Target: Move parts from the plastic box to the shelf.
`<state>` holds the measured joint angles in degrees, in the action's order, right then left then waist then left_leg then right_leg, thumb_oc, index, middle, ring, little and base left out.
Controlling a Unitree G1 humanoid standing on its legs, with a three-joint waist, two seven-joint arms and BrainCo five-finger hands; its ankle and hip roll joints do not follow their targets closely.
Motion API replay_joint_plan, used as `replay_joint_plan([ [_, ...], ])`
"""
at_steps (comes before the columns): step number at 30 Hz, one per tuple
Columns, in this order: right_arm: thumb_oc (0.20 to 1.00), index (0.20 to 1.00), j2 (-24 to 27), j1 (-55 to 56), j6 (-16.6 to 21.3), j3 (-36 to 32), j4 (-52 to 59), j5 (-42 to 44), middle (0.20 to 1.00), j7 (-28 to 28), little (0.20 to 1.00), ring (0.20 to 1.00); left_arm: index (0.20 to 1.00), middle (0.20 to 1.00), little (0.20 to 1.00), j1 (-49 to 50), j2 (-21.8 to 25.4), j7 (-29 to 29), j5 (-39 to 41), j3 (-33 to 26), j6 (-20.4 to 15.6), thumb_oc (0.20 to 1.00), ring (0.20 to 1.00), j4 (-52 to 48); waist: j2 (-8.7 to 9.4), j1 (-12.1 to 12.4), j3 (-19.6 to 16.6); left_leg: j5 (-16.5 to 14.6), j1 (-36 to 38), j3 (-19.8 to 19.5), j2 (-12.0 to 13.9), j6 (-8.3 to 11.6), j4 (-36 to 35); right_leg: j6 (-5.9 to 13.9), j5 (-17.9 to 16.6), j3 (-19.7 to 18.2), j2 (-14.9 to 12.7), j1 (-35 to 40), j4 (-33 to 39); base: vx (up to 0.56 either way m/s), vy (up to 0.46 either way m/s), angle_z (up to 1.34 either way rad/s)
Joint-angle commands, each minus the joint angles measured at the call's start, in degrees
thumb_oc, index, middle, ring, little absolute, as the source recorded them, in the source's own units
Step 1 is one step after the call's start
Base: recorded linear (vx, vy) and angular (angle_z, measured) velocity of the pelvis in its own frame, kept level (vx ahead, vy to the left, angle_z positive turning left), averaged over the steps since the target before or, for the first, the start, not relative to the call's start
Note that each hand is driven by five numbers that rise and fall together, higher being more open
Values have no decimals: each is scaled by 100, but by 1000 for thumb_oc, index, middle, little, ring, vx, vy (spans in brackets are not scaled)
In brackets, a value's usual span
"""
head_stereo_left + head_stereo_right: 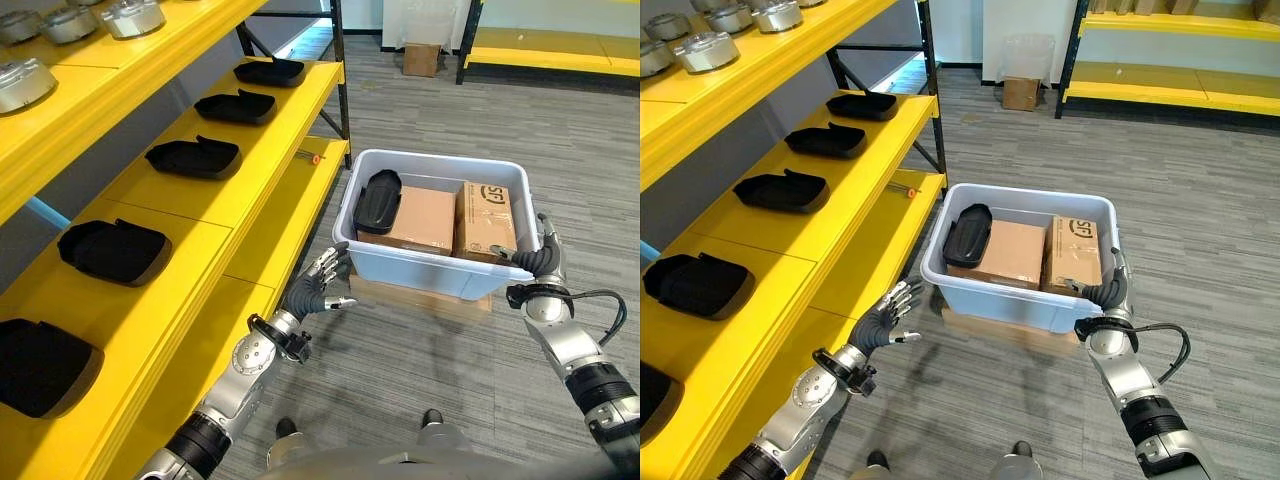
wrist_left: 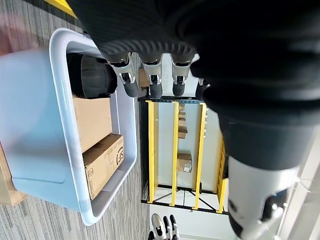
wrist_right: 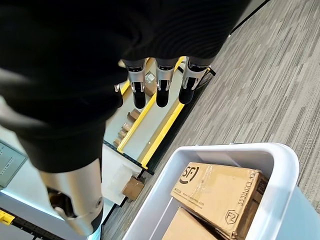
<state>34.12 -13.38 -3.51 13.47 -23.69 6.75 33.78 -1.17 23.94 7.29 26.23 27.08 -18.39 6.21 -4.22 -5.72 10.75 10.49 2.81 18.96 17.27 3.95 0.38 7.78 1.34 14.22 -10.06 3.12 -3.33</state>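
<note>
A pale plastic box [image 1: 440, 160] stands on the floor beside the yellow shelf [image 1: 250, 230]. One black moulded part [image 1: 378, 200] leans inside its left end, resting on one of two cardboard cartons [image 1: 425, 218]. Several matching black parts [image 1: 195, 157] lie in a row on the shelf. My left hand [image 1: 315, 285] is open with fingers spread, just short of the box's near left corner. My right hand [image 1: 540, 265] is open at the near right corner, its fingers straight along the outer wall and its thumb over the rim. In the right wrist view the fingers [image 3: 161, 85] stand straight above the box rim [image 3: 280, 160].
Silver metal parts [image 1: 130, 15] sit on the upper shelf. A flat cardboard sheet [image 1: 420, 297] lies under the box. A small orange item [image 1: 314, 157] rests on the shelf edge. Farther off stand a carton [image 1: 421, 58] and another yellow rack [image 1: 540, 55].
</note>
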Motion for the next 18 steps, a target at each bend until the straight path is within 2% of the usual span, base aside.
replay_joint_plan([
  [1,1000,1000,-46,-337,573,-226,335,-608,1000,-55,1000,1000,1000,1000,1000,-435,317,-278,-204,-161,-596,1000,1000,-314,302,-79,262,-1006,261,24,-94,145,646,-540,439,-336,78,-536,-995,214,-275,-4],
  [2,1000,1000,30,-134,767,-215,607,-806,1000,-389,1000,1000,1000,1000,1000,-607,282,-547,-92,-312,-619,1000,1000,-351,230,-205,304,-955,194,10,-114,136,1012,-697,629,-375,206,-638,-1235,209,-273,-7],
  [4,1000,1000,-2,102,850,-166,889,-875,1000,-673,1000,1000,1000,1000,1000,-655,260,-688,-113,-473,-601,1000,1000,-364,243,-291,309,-807,142,103,-79,166,1391,-811,676,-348,305,-653,-1245,162,-271,-23],
  [5,1000,1000,-24,201,853,-150,985,-880,1000,-693,1000,1000,1000,1000,1000,-652,250,-690,-81,-517,-595,1000,1000,-360,246,-320,307,-722,87,125,-31,197,1526,-848,672,-325,346,-642,-1217,183,-301,-14],
  [6,1000,1000,-112,475,898,-121,1223,-781,1000,-677,1000,1000,1000,1000,1000,-627,208,-599,70,-678,-542,1000,1000,-337,312,-381,302,-520,-78,99,116,349,1982,-884,725,-328,437,-513,-1074,174,-273,-1],
  [8,1000,1000,-186,599,955,-115,1277,-793,1000,-653,1000,1000,1000,1000,1000,-626,179,-534,24,-766,-497,1000,1000,-305,351,-425,293,-569,-179,151,123,322,2128,-899,707,-292,473,-458,-972,122,-189,40],
  [9,1000,1000,-285,680,1026,-74,1226,-517,1000,-696,1000,1000,1000,1000,1000,-618,131,-533,-64,-842,-412,1000,1000,-216,362,-365,331,-518,-530,46,-236,147,1965,-887,492,-409,578,-389,-691,135,-19,42],
  [10,1000,1000,-338,725,1016,-53,1234,-414,1000,-760,1000,1000,1000,1000,1000,-553,119,-544,-62,-895,-395,1000,1000,-207,348,-297,402,-479,-730,-62,-485,134,1591,-818,425,-517,610,-249,-503,189,22,26],
  [12,1000,1000,-336,787,966,-61,1303,-353,1000,-793,1000,1000,1000,1000,1000,-469,112,-500,-44,-942,-400,1000,1000,-210,330,-264,418,-429,-811,-41,-571,216,1120,-764,463,-513,603,-70,-352,251,164,-31],
  [13,1000,1000,-371,978,888,-63,1467,-389,1000,-814,1000,1000,1000,1000,1000,-334,98,-384,-13,-1046,-299,1000,1000,-264,365,-227,458,9,-1050,-55,-449,220,725,-754,387,-459,529,76,-290,307,233,-36],
  [14,1000,1000,-384,1009,935,-43,1431,-454,1000,-895,1000,1000,1000,1000,1000,-273,140,-333,48,-1094,-301,1000,1000,-245,373,-181,480,-126,-1017,-228,-481,160,602,-726,464,-516,496,99,-401,313,272,-10],
  [16,1000,1000,-382,1022,916,35,1377,-280,1000,-877,1000,1000,1000,1000,1000,-215,176,-162,27,-1186,-415,1000,1000,-41,352,-168,423,-444,-697,-131,-538,165,351,-644,548,-399,428,162,-424,235,192,-50],
  [18,1000,1000,-420,1023,941,21,1286,-244,1000,-884,1000,1000,1000,1000,1000,-240,165,-121,100,-1197,-402,1000,1000,44,322,-153,401,-549,-513,-43,-611,56,208,-611,535,-331,419,160,-475,122,131,-62],
])
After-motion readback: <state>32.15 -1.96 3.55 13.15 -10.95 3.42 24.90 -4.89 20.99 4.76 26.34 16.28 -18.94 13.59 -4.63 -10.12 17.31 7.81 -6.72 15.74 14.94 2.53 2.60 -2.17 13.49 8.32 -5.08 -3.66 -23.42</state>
